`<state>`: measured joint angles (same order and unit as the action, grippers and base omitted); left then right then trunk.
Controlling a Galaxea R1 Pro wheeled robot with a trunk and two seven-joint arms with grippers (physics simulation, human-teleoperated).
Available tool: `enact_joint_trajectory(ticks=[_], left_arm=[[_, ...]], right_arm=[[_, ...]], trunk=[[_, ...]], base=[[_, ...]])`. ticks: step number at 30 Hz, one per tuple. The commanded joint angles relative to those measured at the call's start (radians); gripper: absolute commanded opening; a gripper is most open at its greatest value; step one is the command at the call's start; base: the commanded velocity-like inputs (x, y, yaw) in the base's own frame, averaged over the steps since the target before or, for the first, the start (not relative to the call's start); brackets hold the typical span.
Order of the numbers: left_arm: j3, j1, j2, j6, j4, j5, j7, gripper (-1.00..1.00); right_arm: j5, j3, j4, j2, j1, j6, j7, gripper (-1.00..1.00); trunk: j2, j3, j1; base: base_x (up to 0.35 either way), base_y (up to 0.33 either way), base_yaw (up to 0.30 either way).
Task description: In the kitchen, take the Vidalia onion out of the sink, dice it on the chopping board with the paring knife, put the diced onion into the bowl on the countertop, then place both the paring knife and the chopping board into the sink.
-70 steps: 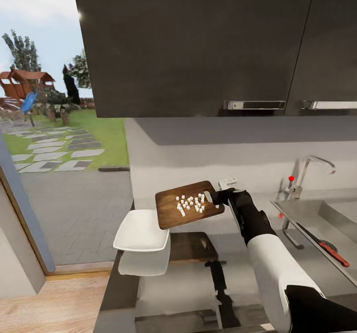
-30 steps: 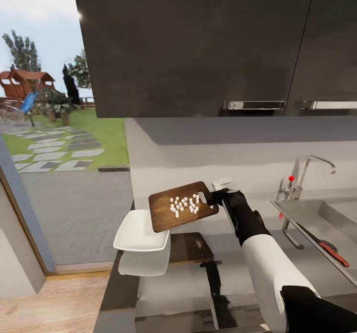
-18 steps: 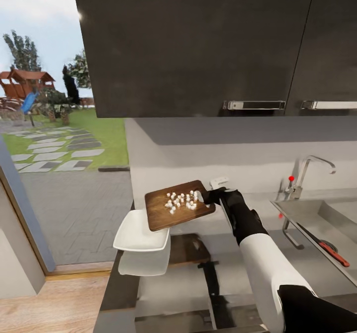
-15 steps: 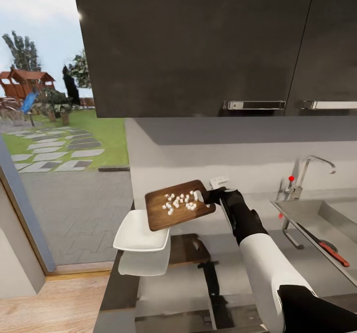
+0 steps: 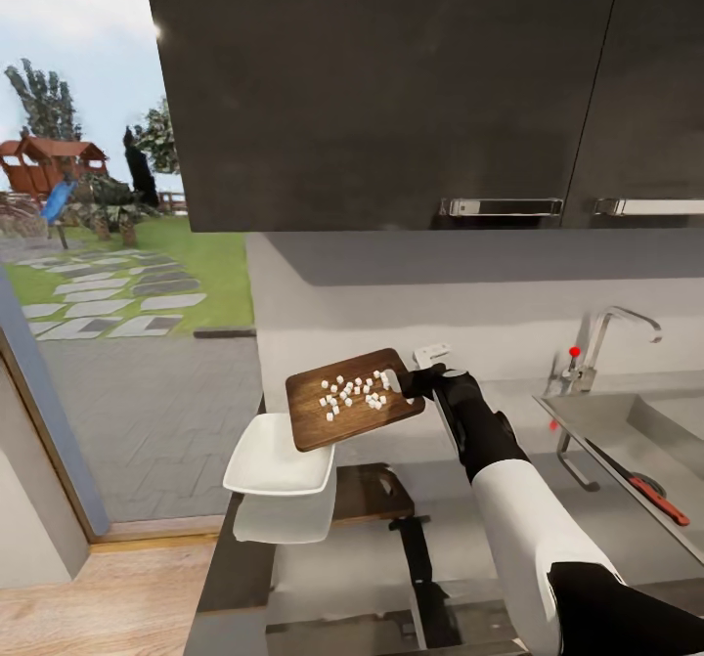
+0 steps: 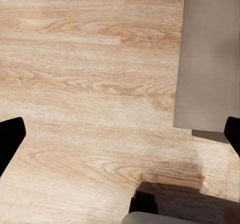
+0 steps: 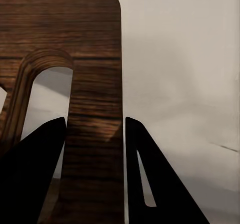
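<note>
Pinching the chopping board (image 5: 354, 398) by its handle end in my right gripper (image 5: 409, 382), above the bowl (image 5: 277, 459) at seven o'clock, I should tilt gently so the diced onion (image 5: 354, 395) slides in.

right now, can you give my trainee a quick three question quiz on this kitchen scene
1. True or false: the knife lies in the sink.
2. What does the right pincer hold? A) bowl B) board C) tap
3. Fill in: the white onion pieces sit on the ____.

Key:
1. True.
2. B: it grips the board, tilted above the bowl.
3. Board.
</note>
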<state>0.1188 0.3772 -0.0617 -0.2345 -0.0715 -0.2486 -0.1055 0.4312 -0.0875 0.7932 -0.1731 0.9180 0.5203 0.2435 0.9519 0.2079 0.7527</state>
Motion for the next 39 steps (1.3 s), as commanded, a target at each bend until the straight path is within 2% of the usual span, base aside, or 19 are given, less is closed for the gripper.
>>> enact_joint_trajectory(ticks=[1,11,26,33,37,39], left_arm=[[0.009,0.002,0.0,-0.012,-0.004,-0.008,0.0,1.0],[0.009,0.002,0.0,-0.066,-0.004,-0.008,0.0,1.0],[0.009,0.002,0.0,-0.067,-0.004,-0.008,0.0,1.0],[0.009,0.002,0.0,-0.067,-0.005,-0.008,0.0,1.0],[0.009,0.002,0.0,-0.067,-0.004,-0.008,0.001,1.0],[0.009,0.002,0.0,-0.066,-0.004,-0.008,0.002,1.0]], right_arm=[[0.01,-0.004,0.001,-0.001,0.001,0.003,0.008,-1.0],[0.017,0.001,0.0,-0.001,0.001,0.007,-0.004,-1.0],[0.018,0.003,0.0,-0.001,0.001,0.009,-0.028,-1.0],[0.018,0.048,0.0,-0.001,0.001,0.01,-0.036,-1.0],[0.017,0.056,0.0,-0.001,0.001,0.01,-0.042,-1.0],[0.017,0.057,-0.001,-0.001,0.001,0.01,-0.044,-1.0]], trunk=[[0.001,0.001,0.0],[0.001,-0.003,0.0],[0.001,-0.024,0.0],[0.001,-0.035,0.0],[0.001,-0.04,0.0],[-0.013,-0.049,-0.008]], base=[[0.0,0.0,0.0],[0.0,0.0,0.0],[0.0,0.0,0.0],[0.0,0.0,0.0],[0.0,0.0,0.0],[0.0,0.0,0.0]])
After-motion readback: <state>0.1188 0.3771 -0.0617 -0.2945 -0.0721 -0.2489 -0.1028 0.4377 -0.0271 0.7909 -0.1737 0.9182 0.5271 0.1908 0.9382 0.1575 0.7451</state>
